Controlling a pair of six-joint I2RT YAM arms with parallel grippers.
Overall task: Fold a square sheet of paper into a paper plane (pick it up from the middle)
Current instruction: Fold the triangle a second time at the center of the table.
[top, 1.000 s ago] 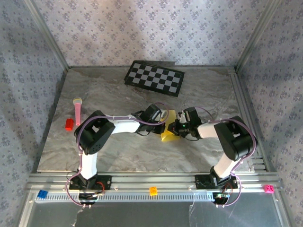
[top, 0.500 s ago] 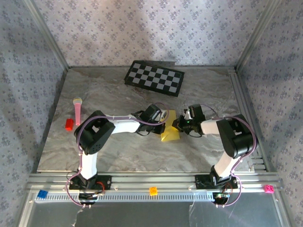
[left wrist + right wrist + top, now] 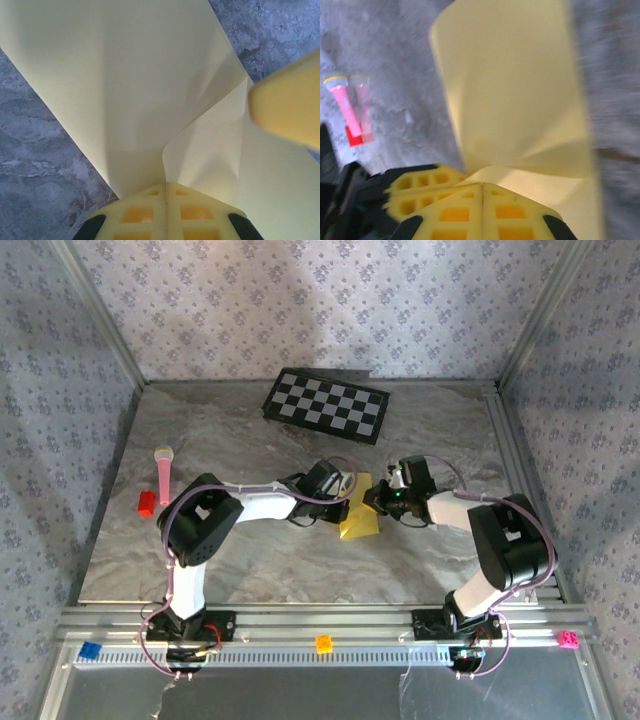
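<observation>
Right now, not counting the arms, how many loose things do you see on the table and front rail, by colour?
Yellow: 1, thin folded yellow paper sheet
Black-and-white: 1, flat checkerboard
Pink: 2, pink toy microphone, pink rail block
Red: 1, small red table block
Blue: 1, blue rail block
Orange: 1, orange rail block
Total: 7

Black-and-white arms point(image 3: 265, 506), purple cables point(image 3: 168, 560)

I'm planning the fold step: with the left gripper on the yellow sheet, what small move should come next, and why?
Probably ease the folded flap down flat before pressing the fold. The left gripper is shut on the sheet, the right gripper is shut but raised above it, and the paper lies on the table with a folded flap and crease lines showing.
</observation>
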